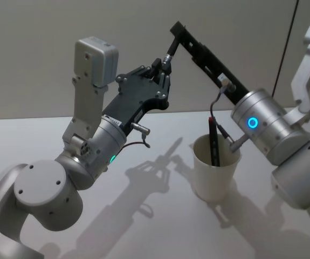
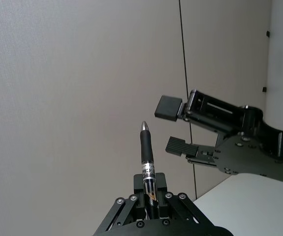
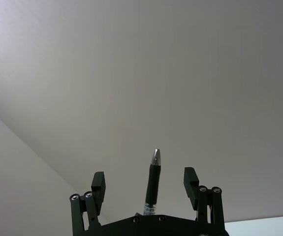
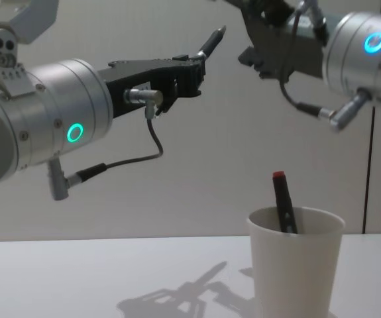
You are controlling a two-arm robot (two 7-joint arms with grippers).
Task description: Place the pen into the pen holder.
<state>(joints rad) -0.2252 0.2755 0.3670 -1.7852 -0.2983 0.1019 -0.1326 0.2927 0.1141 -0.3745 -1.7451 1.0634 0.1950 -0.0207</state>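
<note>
Two pens show, and each is partly hidden. The pen (image 2: 146,152) of the task, black with a silver tip and a printed silver band, has its lower barrel buried in the left tool (image 2: 150,180), which is clamped tight on it. A second pen (image 4: 283,202), black with a red top, sinks out of sight inside the pen holder (image 4: 295,268). That holder's base is cut off by the lower edge of the chest view, at the lower right. The top edge of the same view crops the right tool (image 2: 174,126). This tool's fingers (image 3: 98,184) are spread wide and hold nothing. In the right wrist view the silver tip rises between them and touches neither, with its lower end hidden behind the tool's body. In the upper centre of the head view the two tools' ends come close together, but whether they touch cannot be told. The right arm's grey wrist (image 1: 262,127), with its blue ring light and a cable (image 1: 215,105), crowds the holder's right rim in the head view. The pen is held high against the grey wall (image 2: 82,98), slanting upward, well above the table (image 4: 77,278) and up and left of the holder. The holder is a plain white paper cup with a rolled rim. It stands upright on the table at the lower centre-right of the head view.
</note>
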